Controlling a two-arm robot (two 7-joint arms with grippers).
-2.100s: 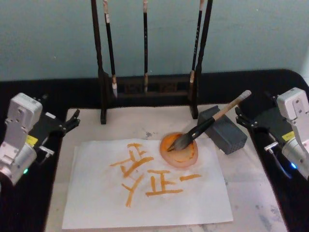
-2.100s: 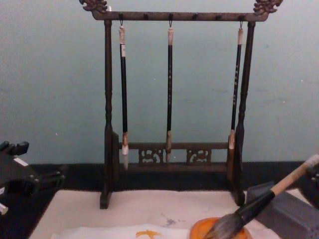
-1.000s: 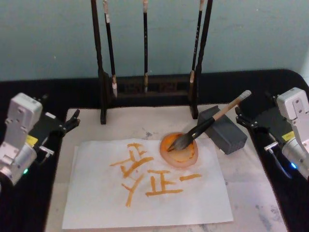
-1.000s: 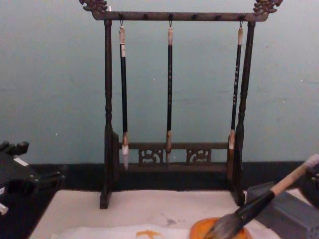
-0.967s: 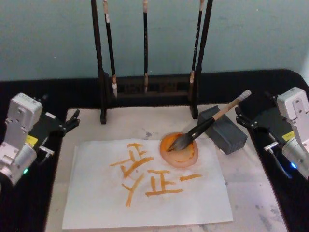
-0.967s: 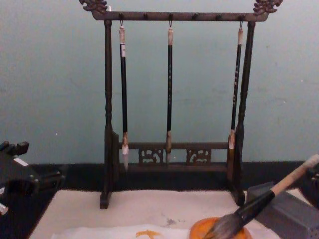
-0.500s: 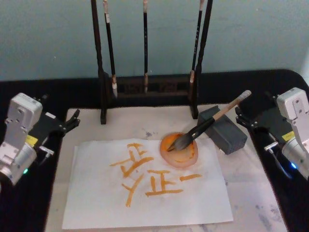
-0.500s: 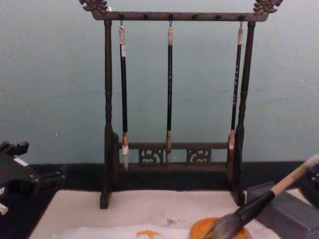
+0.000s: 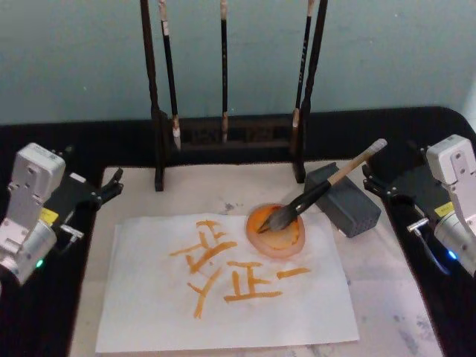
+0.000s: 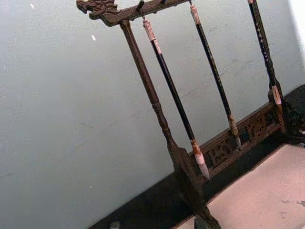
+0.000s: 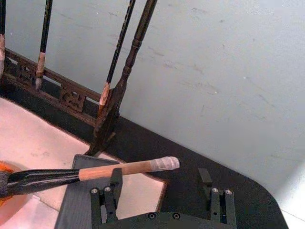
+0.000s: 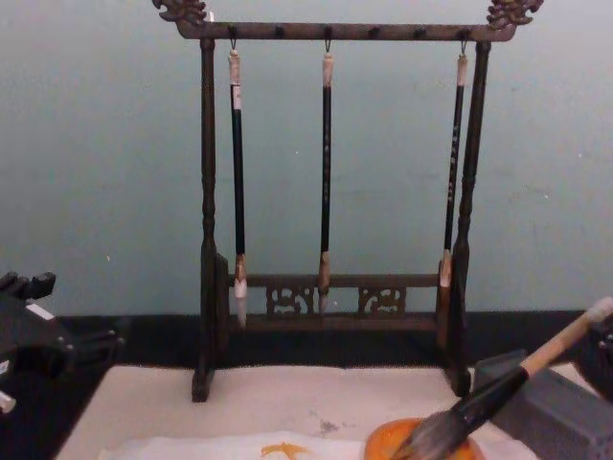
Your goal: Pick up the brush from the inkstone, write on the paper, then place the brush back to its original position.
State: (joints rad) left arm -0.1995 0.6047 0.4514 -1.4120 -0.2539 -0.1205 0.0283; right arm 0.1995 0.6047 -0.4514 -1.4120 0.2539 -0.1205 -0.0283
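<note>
Your large calligraphy brush [image 9: 320,190], with its pale tan handle, black lower shaft and grey-white bristles, lies just where it lay two seconds ago. Its bristles sit in the round orange dish [image 9: 256,239], and its handle slopes up and away from the dish across the dark grey rectangular block [image 9: 351,208] that stands just clear of the dish's far right side. The taped end of the handle overhangs the block.

The thin white paper [image 9: 223,316] spreads out from under the dish toward you and to its left. It carries the same orange brush strokes [image 9: 245,286] as before, with none added. The beige felt mat [image 9: 390,297] lies under the paper, dish and block. Beyond the dish stands the dark carved wooden brush stand [image 12: 326,299], with three thin black-shafted brushes [image 12: 327,172] hanging from its top rail, unmoved.

Your right gripper [image 9: 370,186] hovers right of the dish, just past the block and near the brush's handle end. Its fingers are spread apart and hold nothing. Your left gripper [image 9: 110,187] is well off to the dish's left at the mat's edge, fingers likewise apart and empty. Neither arm has shifted across the earlier frames.
</note>
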